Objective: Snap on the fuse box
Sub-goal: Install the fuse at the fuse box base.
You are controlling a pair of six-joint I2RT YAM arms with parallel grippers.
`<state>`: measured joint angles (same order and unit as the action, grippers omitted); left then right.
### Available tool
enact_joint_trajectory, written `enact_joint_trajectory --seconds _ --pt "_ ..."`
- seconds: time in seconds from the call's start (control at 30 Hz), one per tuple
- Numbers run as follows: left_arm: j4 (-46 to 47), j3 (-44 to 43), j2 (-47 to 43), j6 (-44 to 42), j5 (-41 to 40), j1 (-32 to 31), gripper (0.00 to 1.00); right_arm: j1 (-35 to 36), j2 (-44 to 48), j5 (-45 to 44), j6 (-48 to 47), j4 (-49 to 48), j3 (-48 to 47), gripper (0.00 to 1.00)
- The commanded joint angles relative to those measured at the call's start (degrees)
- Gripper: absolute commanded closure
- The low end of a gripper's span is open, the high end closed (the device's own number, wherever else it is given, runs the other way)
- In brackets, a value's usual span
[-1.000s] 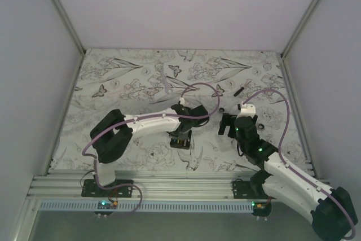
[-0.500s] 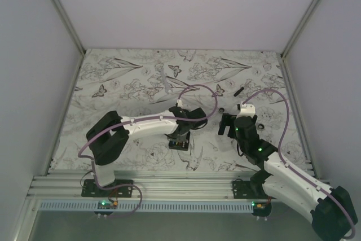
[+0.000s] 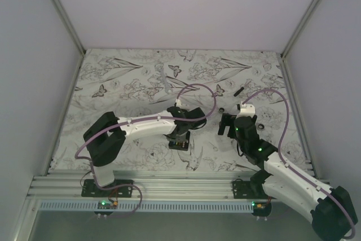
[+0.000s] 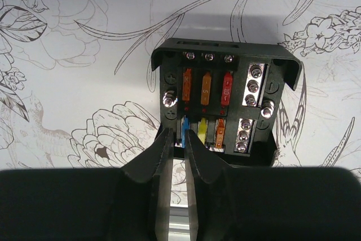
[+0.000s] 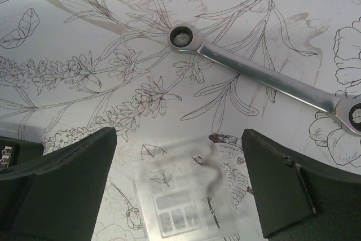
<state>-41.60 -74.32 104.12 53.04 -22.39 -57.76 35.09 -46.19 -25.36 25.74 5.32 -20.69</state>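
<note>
Fuse box (image 4: 214, 111) right at the tips of the left gripper (image 4: 179, 136), lying flat and open side up on the flower-printed table cover (image 4: 84, 71), near edge almost under the two dark fingers (image 4: 149, 162). Jaws narrow, only a thin slit between them, tips set at the near-left slot with a blue fuse (image 4: 184, 131) standing in line with that slit; cannot tell whether pinched or merely flanked. Beside the blue one, yellow and orange pieces in the near row; two orange and one red in the far row; silver screws down the box's right side. Seen from above, same box just below the left wrist, about midway between the two arm bases and a little beyond them. Well apart to the right, right gripper (image 5: 179, 139) spread wide and holding nothing, hovering over a clear plastic piece (image 5: 186, 201) flat on the cover between its fingers. Farther out, a metal wrench (image 5: 265, 77) lying slantwise, touching neither; near the far right of the table, a short black stick (image 3: 239, 90)
</note>
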Motion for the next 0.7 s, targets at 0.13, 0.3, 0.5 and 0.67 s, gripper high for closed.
enact_joint_trajectory --seconds 0.13,0.3,0.5,0.67 --pt "-1.9 1.2 -2.4 0.5 0.2 -0.3 0.82 -0.3 0.1 -0.1 -0.5 -2.0 -1.5 0.00" --pt "-1.6 1.3 -2.5 0.5 1.5 0.3 0.82 -0.3 0.1 0.0 -0.5 -1.9 -1.5 0.00" --pt "-0.5 1.5 -2.2 0.2 3.6 1.0 0.84 -0.3 0.3 0.0 -0.4 -1.9 -1.5 0.00" --pt "0.3 2.2 -1.4 0.3 5.3 1.7 0.88 -0.3 0.3 0.2 -0.4 -1.9 -1.5 0.00"
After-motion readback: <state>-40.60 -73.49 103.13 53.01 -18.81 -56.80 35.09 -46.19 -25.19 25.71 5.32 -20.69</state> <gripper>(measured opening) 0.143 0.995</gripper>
